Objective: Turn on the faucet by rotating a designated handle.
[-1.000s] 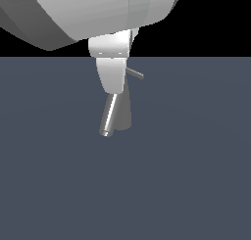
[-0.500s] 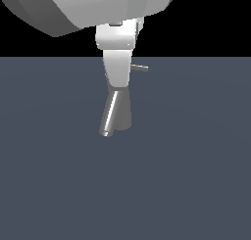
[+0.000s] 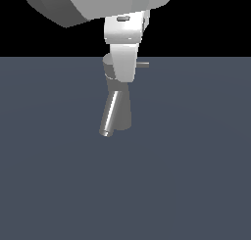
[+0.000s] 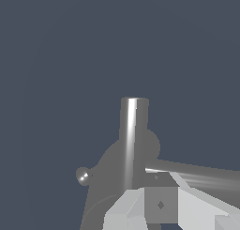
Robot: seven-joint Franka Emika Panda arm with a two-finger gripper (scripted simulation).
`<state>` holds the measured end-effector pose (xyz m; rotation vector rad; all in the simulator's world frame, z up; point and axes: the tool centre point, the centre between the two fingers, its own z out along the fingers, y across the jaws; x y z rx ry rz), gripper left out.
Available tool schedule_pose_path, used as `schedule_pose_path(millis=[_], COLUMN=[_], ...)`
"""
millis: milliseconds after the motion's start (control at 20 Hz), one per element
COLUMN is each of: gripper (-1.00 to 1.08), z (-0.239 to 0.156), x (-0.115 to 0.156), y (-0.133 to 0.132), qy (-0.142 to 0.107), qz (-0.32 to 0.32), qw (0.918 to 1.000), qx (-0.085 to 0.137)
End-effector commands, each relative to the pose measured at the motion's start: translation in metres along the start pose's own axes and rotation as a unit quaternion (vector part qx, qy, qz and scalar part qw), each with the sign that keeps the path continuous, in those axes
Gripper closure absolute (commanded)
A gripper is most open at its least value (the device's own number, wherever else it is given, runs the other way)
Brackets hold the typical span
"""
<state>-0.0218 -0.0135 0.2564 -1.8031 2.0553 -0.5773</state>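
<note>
While the gripper (image 3: 123,70) covers the faucet (image 3: 119,109) cap beside the handle (image 3: 143,64), its grip cannot be told.

The white arm (image 3: 98,1) reaches down from above, its end effector (image 3: 123,67) pointing downward, fingers' spacing indiscernible.

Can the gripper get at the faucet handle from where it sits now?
Probably yes. The gripper hangs right at the faucet cap, with the handle poking out beside it on the exterior view's right; nothing visible between them. Contact can't be told.
</note>
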Motion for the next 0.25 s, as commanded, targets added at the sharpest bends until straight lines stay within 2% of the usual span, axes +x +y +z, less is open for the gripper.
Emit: schedule_pose_path(millis=[0,200], gripper=[1.08,1.08], z=[-0.0058,-0.0066], x=[0.0293,0.0372], y=[-0.0377,-0.0461], qy=[0.007,0.011], qz=[0.025,0.030], qw=[0.9993,0.9991], qx=[0.026,0.026])
